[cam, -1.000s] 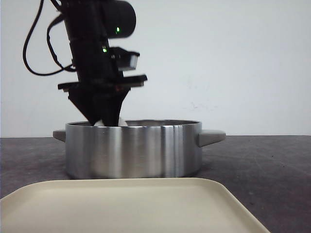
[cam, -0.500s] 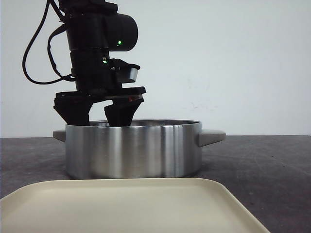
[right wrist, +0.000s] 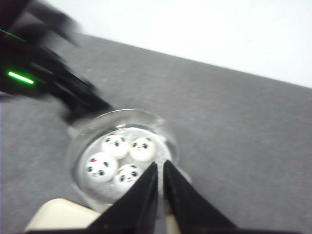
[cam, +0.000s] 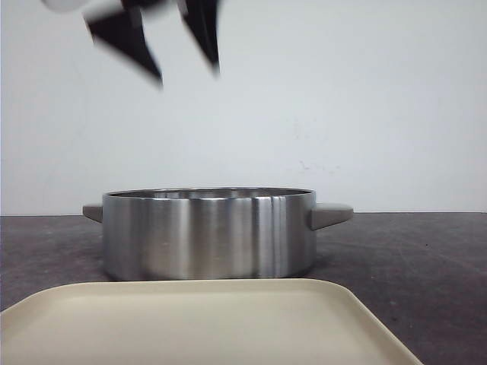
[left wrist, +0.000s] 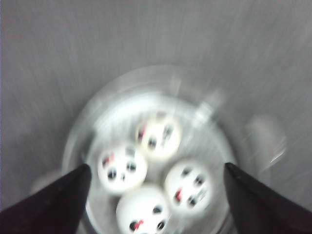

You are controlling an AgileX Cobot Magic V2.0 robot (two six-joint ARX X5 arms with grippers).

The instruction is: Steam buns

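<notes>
Dark grey tabletop (cam: pixel 426 258) spreads beneath a pale wall. Centred on it stands a steel pot (cam: pixel 209 234) with two side handles. Just in front of the pot lies a beige tray (cam: pixel 198 323). Inside the pot sit four white panda-faced buns (left wrist: pixel 158 135), clustered together. High above the pot, the left gripper (cam: pixel 169 42) hangs blurred, fingers spread wide and empty. Off to the side of the pot, the right gripper (right wrist: pixel 159 187) has fingers nearly together, holding nothing.
</notes>
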